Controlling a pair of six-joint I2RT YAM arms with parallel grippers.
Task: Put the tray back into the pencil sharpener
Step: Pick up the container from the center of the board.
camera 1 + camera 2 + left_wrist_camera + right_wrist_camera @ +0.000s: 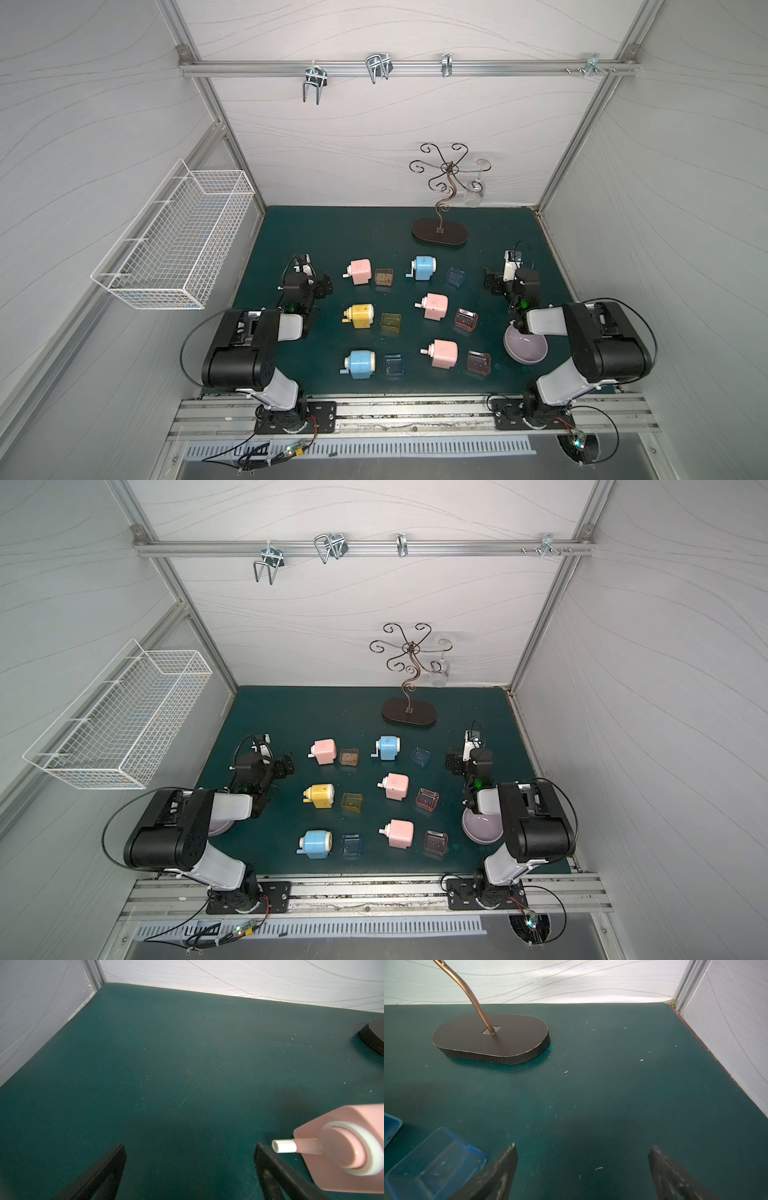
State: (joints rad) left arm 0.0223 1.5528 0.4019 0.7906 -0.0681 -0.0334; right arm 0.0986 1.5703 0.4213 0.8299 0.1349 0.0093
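Note:
Several pencil sharpeners lie on the green mat, each with its loose tray just to its right. The back row has a pink sharpener (360, 271) (342, 1147) with a shavings-filled brown tray (383, 277), and a blue sharpener (424, 267) with a clear blue tray (455, 276) (436, 1163). My left gripper (324, 284) (190, 1146) hovers open and empty left of the pink sharpener's crank. On the other side, my right gripper (492, 282) (583, 1147) is open and empty, just right of the blue tray.
A dark oval-based wire stand (439, 232) (492, 1039) with a hanging glass (473, 193) rises at the back. A purple bowl (525, 347) sits under the right arm, another bowl (220, 825) under the left arm. A wire basket (178, 241) hangs on the left wall.

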